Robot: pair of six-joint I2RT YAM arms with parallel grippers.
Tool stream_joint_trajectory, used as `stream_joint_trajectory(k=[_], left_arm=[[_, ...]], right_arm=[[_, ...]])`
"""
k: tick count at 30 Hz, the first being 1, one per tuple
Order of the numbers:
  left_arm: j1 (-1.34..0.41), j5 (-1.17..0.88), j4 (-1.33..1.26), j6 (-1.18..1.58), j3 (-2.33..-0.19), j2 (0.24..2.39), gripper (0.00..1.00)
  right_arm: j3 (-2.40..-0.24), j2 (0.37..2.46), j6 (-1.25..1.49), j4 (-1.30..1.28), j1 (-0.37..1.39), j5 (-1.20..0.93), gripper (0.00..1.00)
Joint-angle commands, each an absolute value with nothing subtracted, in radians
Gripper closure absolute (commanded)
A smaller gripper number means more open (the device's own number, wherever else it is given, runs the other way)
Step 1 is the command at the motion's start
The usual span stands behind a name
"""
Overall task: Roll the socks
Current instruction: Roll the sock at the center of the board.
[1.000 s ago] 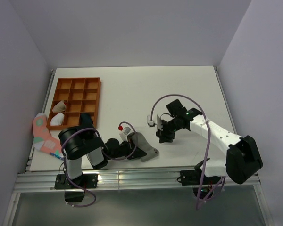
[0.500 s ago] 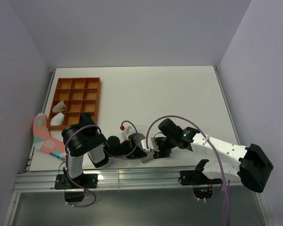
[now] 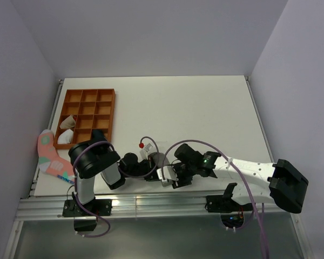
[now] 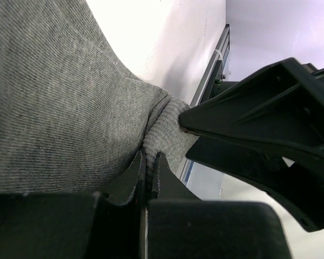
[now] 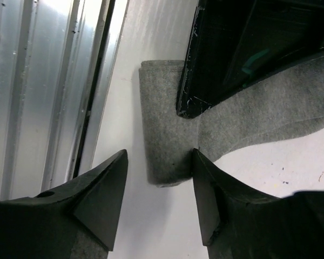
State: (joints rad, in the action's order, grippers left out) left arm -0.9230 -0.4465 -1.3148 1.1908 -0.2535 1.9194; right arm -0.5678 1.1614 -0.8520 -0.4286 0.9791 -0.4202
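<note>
A robotics lab cell: white table point(image 3: 194, 102), plain pale walls point(image 3: 151, 32), aluminium rail point(image 3: 167, 205), bolted robot arms point(image 3: 248, 167).

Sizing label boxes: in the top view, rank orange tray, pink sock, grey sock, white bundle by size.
Largest: orange tray, then pink sock. The grey sock is mostly hidden, so unranked against the white bundle.
</note>
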Motion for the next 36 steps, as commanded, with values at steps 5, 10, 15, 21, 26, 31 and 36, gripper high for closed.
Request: stream_joint_trajectory(k=[5, 10, 15, 21, 26, 31, 36], left_arm=[[-0.914, -0.469, -0.988, 1.098, -0.212, 1.971, 1.0], [-0.9, -0.48, -0.99, 1.095, -0.224, 1.922, 1.0], [-0.884, -0.48, -0.974, 1.103, -0.258, 1.835, 1.0], [-0.842, -0.476, -0.873, 1.081, -0.34, 1.746, 1.0], [-0.789, -0.469, -0.821, 1.065, -0.37, 1.659, 0.96], [-0.759, -0.445, -0.703, 1.017, -0.397, 1.577, 0.84], [-0.724, -0.396, -0.58, 0.977, -0.405, 1.48, 0.77]], right_arm=[[-0.566, 1.233, -0.824, -0.356, 1.005, -0.379, 0.53], [-0.586, 1.287, -0.807, -0.371, 1.003, -0.377, 0.67], [-0.589, 1.304, -0.801, -0.377, 1.003, -0.365, 0.74], [-0.6, 1.33, -0.793, -0.388, 1.003, -0.356, 0.76], [-0.606, 1.347, -0.785, -0.391, 1.003, -0.348, 0.76], [-0.612, 1.362, -0.776, -0.393, 1.003, -0.341, 0.77], [-0.624, 1.381, -0.77, -0.403, 1.003, -0.33, 0.77]])
